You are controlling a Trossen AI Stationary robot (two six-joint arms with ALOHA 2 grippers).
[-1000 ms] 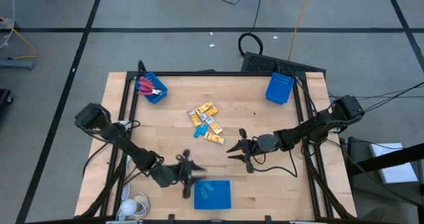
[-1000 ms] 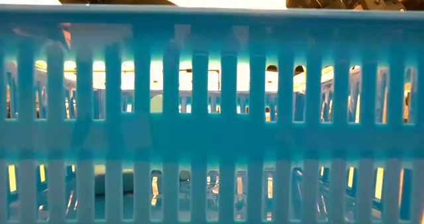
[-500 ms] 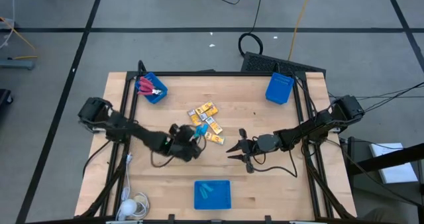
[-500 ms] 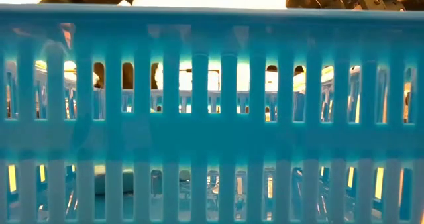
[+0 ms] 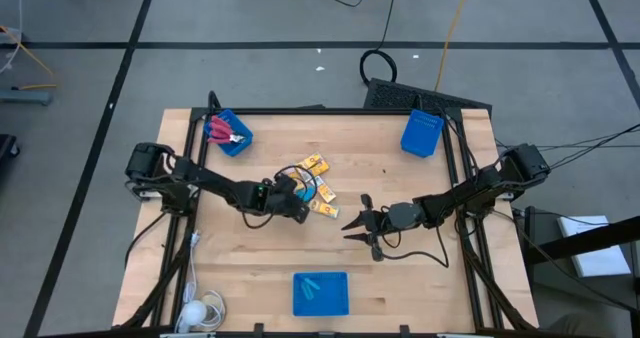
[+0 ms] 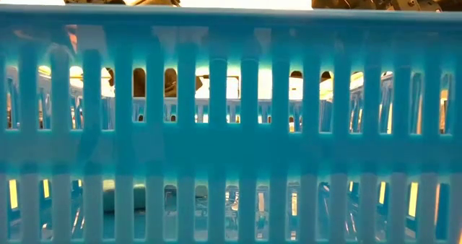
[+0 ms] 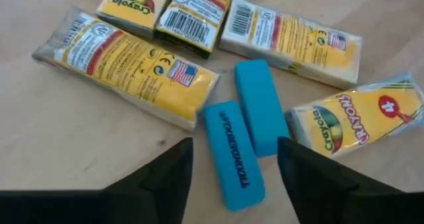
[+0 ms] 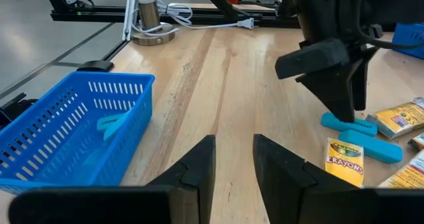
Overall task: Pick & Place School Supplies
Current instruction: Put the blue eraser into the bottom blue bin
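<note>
two blue erasers (image 7: pixel 242 134) between the spread, empty fingers of the left pincer (image 7: pixel 233 163)

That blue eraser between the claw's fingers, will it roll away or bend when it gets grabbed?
Probably not. The blue eraser is a flat block lying on its broad face, so it should slide rather than roll. It looks solid, so likely stiff and light. The left claw stands open around it.

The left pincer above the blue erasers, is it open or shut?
Open. In the left wrist view the left pincer hangs with its two fingers apart on either side of the two blue erasers, and holds nothing yet.
</note>
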